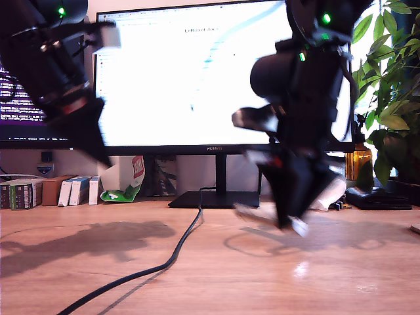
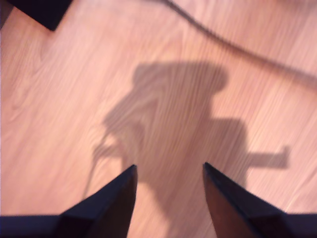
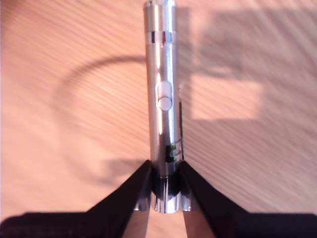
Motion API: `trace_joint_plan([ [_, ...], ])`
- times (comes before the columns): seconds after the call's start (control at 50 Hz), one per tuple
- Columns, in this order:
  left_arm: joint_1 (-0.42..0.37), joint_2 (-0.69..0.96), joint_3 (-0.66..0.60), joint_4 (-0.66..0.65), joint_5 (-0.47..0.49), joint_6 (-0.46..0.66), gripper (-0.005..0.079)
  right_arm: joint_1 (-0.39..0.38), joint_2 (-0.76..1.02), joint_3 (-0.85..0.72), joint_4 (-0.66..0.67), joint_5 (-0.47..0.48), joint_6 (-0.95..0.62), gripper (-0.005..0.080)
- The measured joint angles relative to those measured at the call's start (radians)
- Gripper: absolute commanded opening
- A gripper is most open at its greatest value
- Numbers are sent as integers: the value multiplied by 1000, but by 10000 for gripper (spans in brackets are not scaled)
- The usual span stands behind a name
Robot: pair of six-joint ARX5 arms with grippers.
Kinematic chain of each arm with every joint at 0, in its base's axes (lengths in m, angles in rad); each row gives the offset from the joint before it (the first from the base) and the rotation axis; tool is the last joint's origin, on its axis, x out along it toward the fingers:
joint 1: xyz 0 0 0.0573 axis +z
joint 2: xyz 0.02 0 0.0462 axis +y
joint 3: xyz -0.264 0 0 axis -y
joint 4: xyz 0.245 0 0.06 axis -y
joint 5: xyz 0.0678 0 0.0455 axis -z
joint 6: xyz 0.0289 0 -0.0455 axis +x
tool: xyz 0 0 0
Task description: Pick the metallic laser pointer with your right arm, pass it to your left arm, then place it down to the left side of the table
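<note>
The metallic laser pointer [image 3: 162, 99] is clamped by its base in my second gripper [image 3: 166, 186], apparently above the worktop [image 1: 210, 275] at the exterior view's lower right. My first gripper [image 2: 169, 178] is held agape, empty. The free end should be presented squarely for handover.

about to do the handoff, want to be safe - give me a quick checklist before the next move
1. Laser pointer gripped by my second gripper: ok, jaws closed on one end in the second wrist view.
2. Pointer lifted off the table: ok, held clear of the wood in the exterior view.
3. My first gripper free to receive: ok, fingers apart, nothing between them.
4. Grippers close enough to pass: not ok, no pointer in the first wrist view, bare wood, shadow and the black cable.
5. Black cable out of the way: cannot tell, it runs across the table between the arms.
</note>
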Motion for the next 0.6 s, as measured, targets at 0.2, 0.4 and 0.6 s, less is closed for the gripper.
trace_joint_plan([
  [0.2,108,1,0,147,380,-233,364,0,-189,35,-8,-25,1,-10],
  [0.4,242,2,0,449,838,-564,402,0,-346,86,31,-98,24,-11],
  [0.6,287,2,0,708,1005,-874,420,8,-355,86,132,-190,107,-10],
])
